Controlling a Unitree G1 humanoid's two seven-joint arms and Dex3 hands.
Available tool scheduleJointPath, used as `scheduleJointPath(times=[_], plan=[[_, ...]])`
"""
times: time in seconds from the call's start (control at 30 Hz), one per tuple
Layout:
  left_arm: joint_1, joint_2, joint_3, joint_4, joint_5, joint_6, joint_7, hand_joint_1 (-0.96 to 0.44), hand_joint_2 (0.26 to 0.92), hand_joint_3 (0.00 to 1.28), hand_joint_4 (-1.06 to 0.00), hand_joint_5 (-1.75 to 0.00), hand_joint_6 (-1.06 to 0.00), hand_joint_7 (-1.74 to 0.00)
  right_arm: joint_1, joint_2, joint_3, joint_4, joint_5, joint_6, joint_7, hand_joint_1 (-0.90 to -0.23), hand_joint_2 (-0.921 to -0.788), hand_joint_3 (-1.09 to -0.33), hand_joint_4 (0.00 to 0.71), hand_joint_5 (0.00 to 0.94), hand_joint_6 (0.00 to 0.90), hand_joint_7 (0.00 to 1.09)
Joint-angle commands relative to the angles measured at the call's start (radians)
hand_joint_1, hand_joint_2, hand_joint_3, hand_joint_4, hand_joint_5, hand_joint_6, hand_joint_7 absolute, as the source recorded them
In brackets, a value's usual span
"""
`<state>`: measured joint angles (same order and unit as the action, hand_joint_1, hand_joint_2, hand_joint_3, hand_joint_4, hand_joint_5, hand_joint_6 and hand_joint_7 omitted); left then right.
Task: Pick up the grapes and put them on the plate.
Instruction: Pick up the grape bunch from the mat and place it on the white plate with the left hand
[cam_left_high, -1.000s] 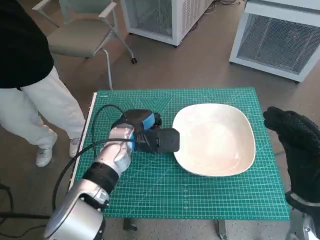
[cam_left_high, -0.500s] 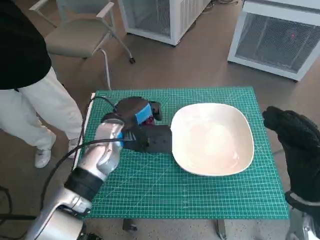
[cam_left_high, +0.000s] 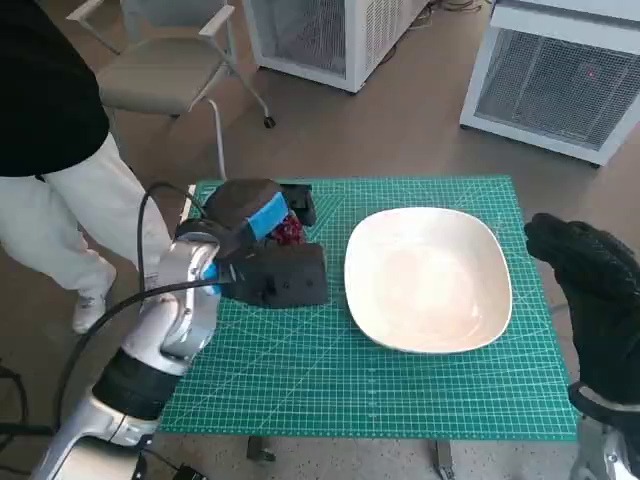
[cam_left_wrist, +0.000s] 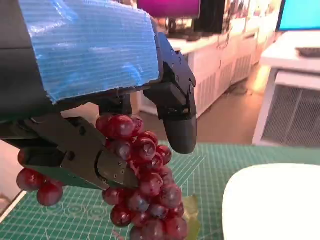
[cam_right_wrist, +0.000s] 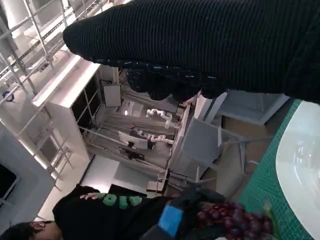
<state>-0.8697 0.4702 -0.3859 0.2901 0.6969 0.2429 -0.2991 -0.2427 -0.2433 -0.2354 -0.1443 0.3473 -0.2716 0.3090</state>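
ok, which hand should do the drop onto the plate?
Left. The left hand already holds the grapes just beside the white plate. The right hand sits off the mat's right edge, holding nothing visible.

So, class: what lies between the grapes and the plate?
In the head view, only bare green mat separates the grapes, held in the left robot hand, from the plate.
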Motion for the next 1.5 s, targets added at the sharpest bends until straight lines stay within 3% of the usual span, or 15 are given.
scheduleJointPath(times=[0.03, 0.17, 0.4, 0.5, 0.63, 0.73, 1.13, 1.3, 1.4, 1.5], plan=[[0.025, 0.021, 0.023, -0.067, 0.003, -0.007, -0.013, 0.0, 0.92, 0.09, -0.6, -1.4, -0.71, -0.93, 0.01, 0.003, 0.003, 0.015, -0.011, 0.006, -0.004, -0.624, -0.921, -0.676, 0.352, 0.013, -0.001, 0.69], [0.035, 0.028, 0.03, -0.094, 0.008, -0.013, -0.013, 0.0, 0.921, 0.13, -0.56, -1.33, -0.61, -1.16, 0.007, 0.002, 0.003, 0.019, -0.011, 0.004, -0.002, -0.624, -0.921, -0.675, 0.353, 0.014, -0.001, 0.68], [0.04, 0.03, 0.035, -0.119, 0.015, -0.026, -0.005, 0.0, 0.92, 0.16, -0.55, -1.31, -0.56, -1.26, 0.005, 0.001, 0.002, 0.023, -0.008, 0.003, 0.002, -0.622, -0.921, -0.675, 0.352, 0.014, -0.001, 0.68], [0.029, 0.02, 0.03, -0.113, 0.021, -0.03, -0.002, 0.0, 0.912, 0.16, -0.56, -1.3, -0.58, -1.23, 0.005, 0.002, 0.001, 0.026, -0.007, -0.002, 0.004, -0.622, -0.921, -0.675, 0.352, 0.014, -0.001, 0.68], [0.004, 0.002, 0.021, -0.098, 0.028, -0.026, -0.006, 0.0, 0.897, 0.16, -0.53, -1.45, -0.71, -0.96, 0.005, 0.002, 0.001, 0.03, -0.009, -0.008, 0.003, -0.621, -0.921, -0.675, 0.353, 0.014, -0.001, 0.68], [-0.022, -0.018, 0.01, -0.1, 0.038, -0.021, -0.015, 0.0, 0.898, 0.14, -0.54, -1.48, -0.75, -0.88, 0.006, 0.002, 0.002, 0.03, -0.009, -0.009, 0.002, -0.621, -0.921, -0.676, 0.352, 0.014, -0.001, 0.68], [-0.064, -0.054, 0.002, -0.121, 0.062, -0.012, -0.05, 0.0, 0.92, 0.09, -0.59, -1.43, -0.72, -0.9, 0.008, 0.001, 0.001, 0.027, -0.008, -0.007, 0.002, -0.621, -0.921, -0.676, 0.352, 0.015, -0.001, 0.68], [-0.254, -0.147, -0.02, -0.138, 0.031, -0.035, -0.123, 0.0, 0.921, 0.1, -0.59, -1.34, -0.67, -1.05, 0.009, 0.004, 0.001, 0.028, -0.01, -0.008, -0.003, -0.618, -0.921, -0.677, 0.351, 0.014, -0.001, 0.68], [-0.309, -0.182, -0.027, -0.111, 0.026, -0.055, -0.122, 0.0, 0.895, 0.18, -0.53, -1.43, -0.67, -1.05, 0.013, 0.008, 0.001, 0.026, -0.01, -0.011, -0.004, -0.617, -0.921, -0.678, 0.351, 0.014, -0.001, 0.68], [-0.343, -0.214, -0.037, -0.07, 0.03, -0.066, -0.111, 0.0, 0.786, 0.43, -0.48, -1.5, -0.6, -1.18, 0.018, 0.01, 0.001, 0.024, -0.009, -0.015, -0.003, -0.617, -0.921, -0.678, 0.351, 0.015, -0.001, 0.68]])
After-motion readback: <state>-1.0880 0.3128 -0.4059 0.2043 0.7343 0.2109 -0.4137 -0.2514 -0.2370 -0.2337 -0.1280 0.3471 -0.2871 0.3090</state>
